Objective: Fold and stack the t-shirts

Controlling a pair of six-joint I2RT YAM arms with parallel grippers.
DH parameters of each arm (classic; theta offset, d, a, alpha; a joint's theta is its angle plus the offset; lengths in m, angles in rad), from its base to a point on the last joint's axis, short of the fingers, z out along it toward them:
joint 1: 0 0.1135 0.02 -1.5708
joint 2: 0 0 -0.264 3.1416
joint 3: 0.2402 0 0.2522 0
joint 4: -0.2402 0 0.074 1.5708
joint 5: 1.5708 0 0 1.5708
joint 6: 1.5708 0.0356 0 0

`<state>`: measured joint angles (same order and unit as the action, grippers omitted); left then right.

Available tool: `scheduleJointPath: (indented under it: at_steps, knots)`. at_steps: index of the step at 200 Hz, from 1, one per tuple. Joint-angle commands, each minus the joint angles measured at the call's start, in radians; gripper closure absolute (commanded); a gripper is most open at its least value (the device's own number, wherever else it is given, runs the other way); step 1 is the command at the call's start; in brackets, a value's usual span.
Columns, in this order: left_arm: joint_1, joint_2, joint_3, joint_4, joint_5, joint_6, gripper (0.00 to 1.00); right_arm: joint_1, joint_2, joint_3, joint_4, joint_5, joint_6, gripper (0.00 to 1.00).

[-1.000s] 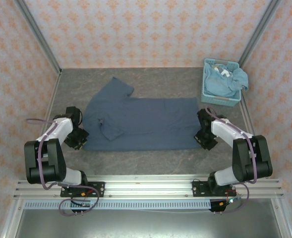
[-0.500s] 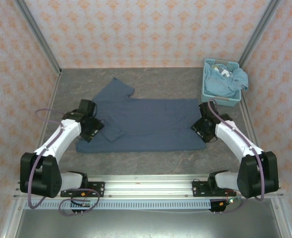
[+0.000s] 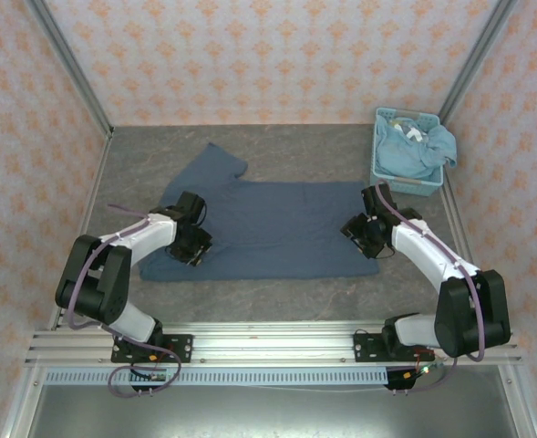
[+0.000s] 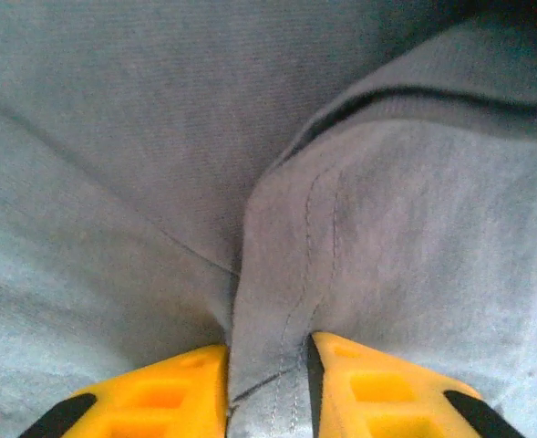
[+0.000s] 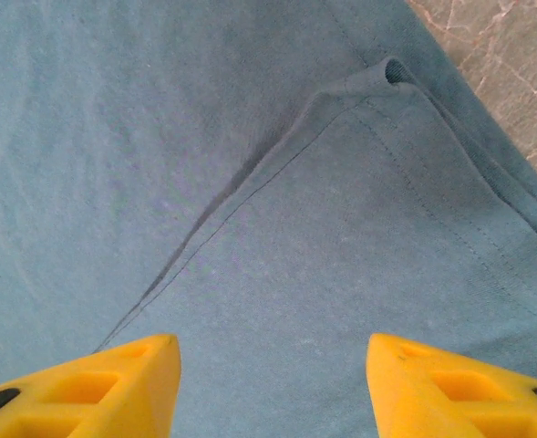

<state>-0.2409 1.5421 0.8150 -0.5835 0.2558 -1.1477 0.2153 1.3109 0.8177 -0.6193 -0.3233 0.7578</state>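
We see one shirt (image 3: 277, 228) flat mid-table (image 3: 277, 292), a sleeve toward 11 o'clock. Basket (image 3: 405, 187) sits at 2 o'clock, apart from it, w/ more shirts (image 3: 418, 151) inside. L gripper (image 3: 198, 245) on shirt's 9 o'clock end, R gripper (image 3: 355, 230) over its 3 o'clock end.

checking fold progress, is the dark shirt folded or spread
Mostly spread: the dark shirt lies flat on the table, a fold pinched by the left gripper.

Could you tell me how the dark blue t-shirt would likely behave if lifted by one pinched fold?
Probably floppy: the dark t-shirt buckles into a soft ridge at the left tool. It would likely drape and drag rather than rise flat, being spread wide over the table.
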Motion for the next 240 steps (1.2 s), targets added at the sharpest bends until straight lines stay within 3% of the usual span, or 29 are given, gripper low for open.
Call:
scheduleJointPath:
  at_steps: [1, 96, 165, 175, 201, 229, 240]
  knots:
    - [-0.012, -0.004, 0.048, 0.004, -0.03, -0.015, 0.82, 0.003, -0.014, 0.022, -0.008, 0.003, -0.008, 0.44]
    - [-0.051, 0.119, 0.276, -0.103, -0.058, 0.053, 1.0, 0.003, -0.005, 0.024, -0.013, 0.007, -0.003, 0.48]
    - [-0.093, 0.316, 0.53, -0.194, -0.096, 0.167, 1.0, 0.004, 0.007, 0.028, -0.02, 0.0, 0.0, 0.48]
    - [-0.098, 0.344, 0.557, -0.198, -0.096, 0.188, 0.98, 0.004, 0.011, 0.029, -0.021, -0.004, -0.001, 0.48]
    - [-0.103, 0.403, 0.621, -0.201, -0.119, 0.259, 0.78, 0.003, 0.02, 0.028, -0.016, -0.014, -0.001, 0.48]
    - [-0.104, 0.304, 0.594, -0.139, -0.194, 0.29, 0.64, 0.004, 0.021, 0.028, -0.018, -0.016, -0.005, 0.48]
    - [-0.104, 0.264, 0.572, -0.121, -0.212, 0.298, 0.51, 0.004, 0.021, 0.026, -0.017, -0.013, -0.006, 0.48]
